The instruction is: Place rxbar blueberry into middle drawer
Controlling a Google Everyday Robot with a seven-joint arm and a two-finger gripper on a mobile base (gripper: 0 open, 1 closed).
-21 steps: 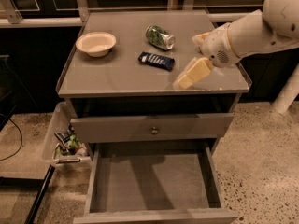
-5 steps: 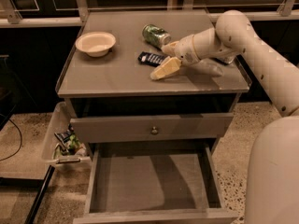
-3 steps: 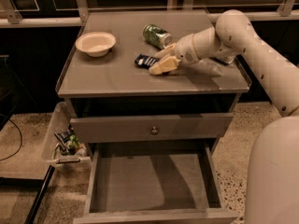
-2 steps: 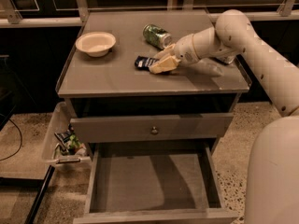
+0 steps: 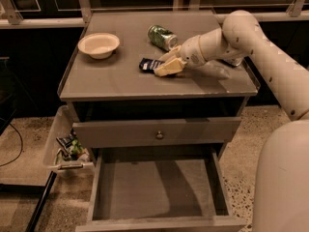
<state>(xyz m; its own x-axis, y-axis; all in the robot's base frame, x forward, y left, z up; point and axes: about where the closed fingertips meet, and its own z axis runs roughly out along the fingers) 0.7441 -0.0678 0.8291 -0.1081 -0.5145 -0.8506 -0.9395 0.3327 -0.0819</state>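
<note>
Pincer [image 5: 167,67]: low over the tabletop [image 5: 116,81], its tip at the right end of the rxbar blueberry [image 5: 147,64]; whether it grips cannot be told.
Around it: green can [image 5: 161,36] on its side just behind; pale bowl [image 5: 99,44] well apart at back left.
Rxbar blueberry: small flat dark blue wrapper lying mid-tabletop, right end hidden by the pincer.
Middle drawer [image 5: 154,190]: pulled open below a shut drawer front [image 5: 193,129].
Arm [image 5: 241,35]: white, reaching from the right, sloping down leftward.
</note>
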